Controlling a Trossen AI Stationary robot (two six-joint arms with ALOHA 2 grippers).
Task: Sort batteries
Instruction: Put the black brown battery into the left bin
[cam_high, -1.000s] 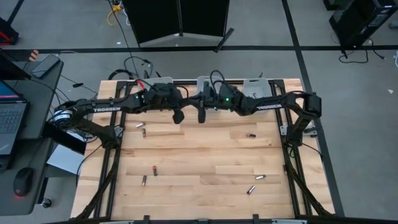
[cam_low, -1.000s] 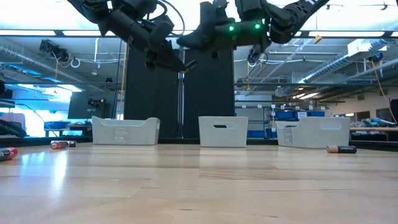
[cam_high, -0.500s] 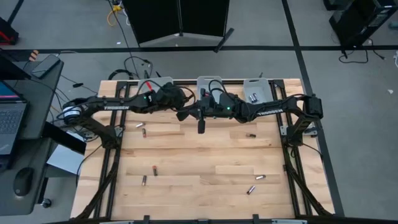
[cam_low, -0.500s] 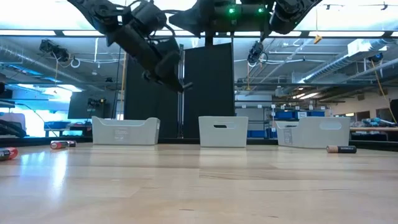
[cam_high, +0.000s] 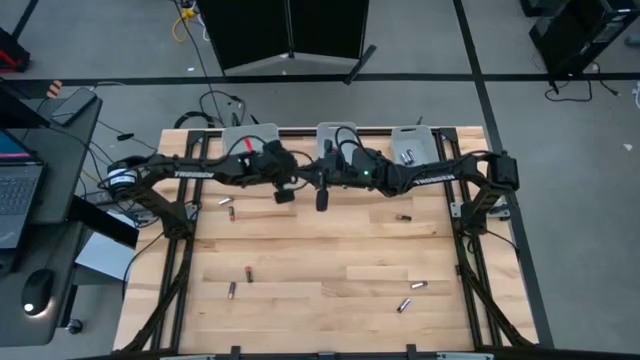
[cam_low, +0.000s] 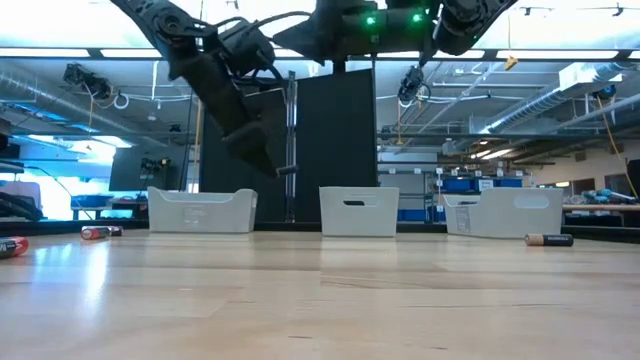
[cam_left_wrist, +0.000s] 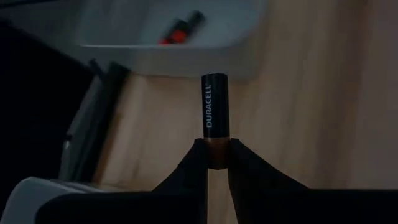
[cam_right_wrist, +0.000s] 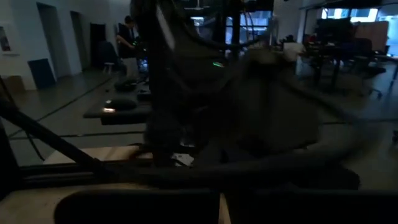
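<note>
Aloft, battery in left claw

I read "DURACELL" on the black battery my left tool grips; "TROSSEN" marks the left arm.

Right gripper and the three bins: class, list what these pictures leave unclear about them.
- Right gripper: shut, but whether on something thin is unreadable; too small from above, right wrist view dark and blurred.
- Middle bin: contents hidden by its wall in the low view, by the arms in the high view.
- Left gripper: hides the battery's lower end.
</note>
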